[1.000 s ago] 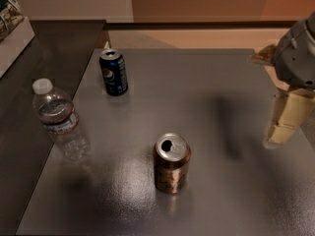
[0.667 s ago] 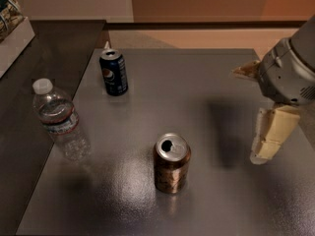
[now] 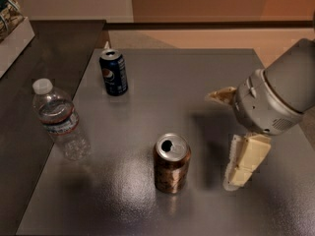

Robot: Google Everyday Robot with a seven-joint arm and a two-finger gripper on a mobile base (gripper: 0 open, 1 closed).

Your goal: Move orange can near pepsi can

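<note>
The orange can [image 3: 171, 163], coppery brown with a silver top and open tab, stands upright on the grey table [image 3: 162, 97] at front centre. The pepsi can [image 3: 113, 73], dark blue with a round logo, stands upright at the back left, well apart from it. My gripper [image 3: 220, 141] hangs to the right of the orange can, a short gap away and not touching it. It is open and empty, with one cream finger [image 3: 245, 163] low near the table and the other [image 3: 221, 95] higher up.
A clear plastic water bottle [image 3: 60, 119] with a white cap stands at the table's left edge. A darker counter [image 3: 49, 43] adjoins on the left, with a box [image 3: 11, 26] at its far left corner. Tan floor lies beyond the back edge.
My gripper has moved left and down from the right edge toward the orange can. The cans and the bottle have not moved.
</note>
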